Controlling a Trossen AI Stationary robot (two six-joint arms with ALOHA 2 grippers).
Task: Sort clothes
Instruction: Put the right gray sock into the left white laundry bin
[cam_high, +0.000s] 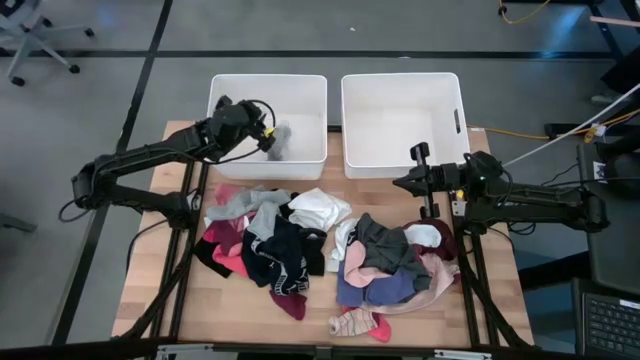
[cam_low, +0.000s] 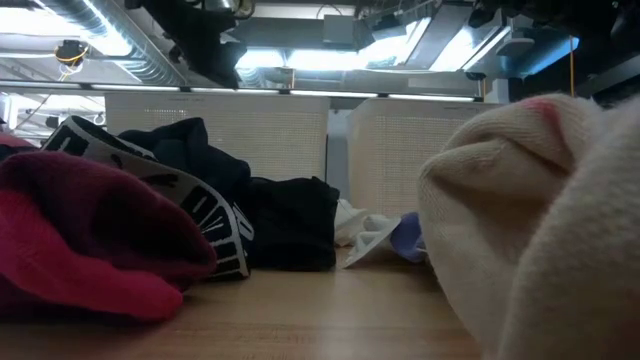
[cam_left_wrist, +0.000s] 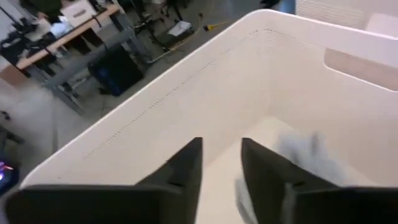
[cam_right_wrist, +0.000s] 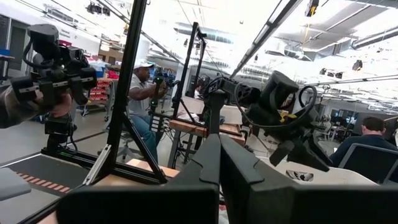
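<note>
- The surface carries the clothes, a heap lying well apart from both sets of fingers.
- 2 white bins sit behind the heap; the left bin holds a grey garment.
- The left gripper hangs over that bin, fingers parted, grey garment just beside them, released.
- The right gripper waits by the right bin, fingers clenched, holding nothing.

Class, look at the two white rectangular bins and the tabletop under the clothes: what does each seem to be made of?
The white rectangular bins: probably plastic, matte, with smooth moulded walls and rounded corners. The tabletop: looks like wood, pale planks with visible seams and grain.
</note>
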